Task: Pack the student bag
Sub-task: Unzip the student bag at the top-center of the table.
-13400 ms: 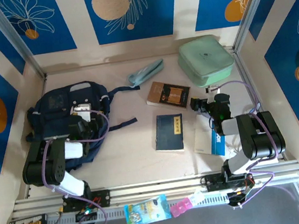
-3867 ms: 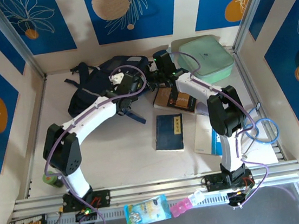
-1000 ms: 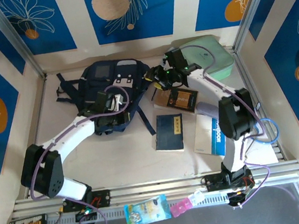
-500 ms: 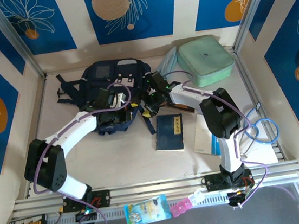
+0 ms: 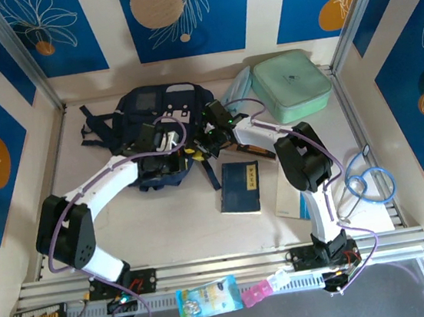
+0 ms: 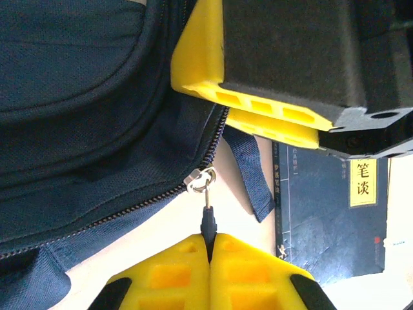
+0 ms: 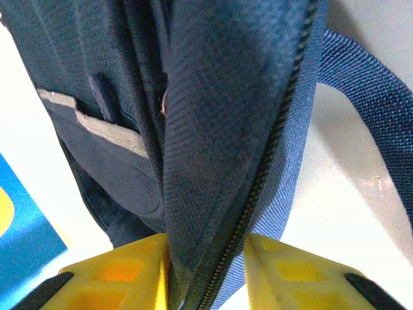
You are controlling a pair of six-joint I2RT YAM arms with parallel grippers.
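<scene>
Just beyond the arms' bases, a dark blue softcover book (image 5: 240,187) with a pale title label and a white-and-blue booklet (image 5: 288,195) lie flat on the cream table (image 5: 165,218), not yet packed.

Farther in, both arms meet at the right side of the large dark navy fabric student bag (image 5: 152,108). It lies toward the back of the table, left of the books.

The left gripper (image 6: 210,240) is clamped tight on the small black zip pull (image 6: 207,223). The pull hangs from the silver slider (image 6: 199,177) on one of the bag's zips. The teeth running off to one side of the slider look meshed.

Just beside it, the right gripper (image 7: 206,255) pinches a fold of navy fabric along a zip track. Its yellow fingers (image 7: 122,271) press against either side of the cloth.

The step in hand appears to be opening the bag, with one arm anchoring the fabric while the other works the zip. The next move likely calls for the left arm to draw the pull along the line of the teeth. The right arm would need to hold the cloth taut so the slider neither snags nor drags the whole bag.

Beyond them, a pale teal soft pouch (image 5: 236,90) and a mint green square zip case (image 5: 292,85) sit near the back wall.
</scene>
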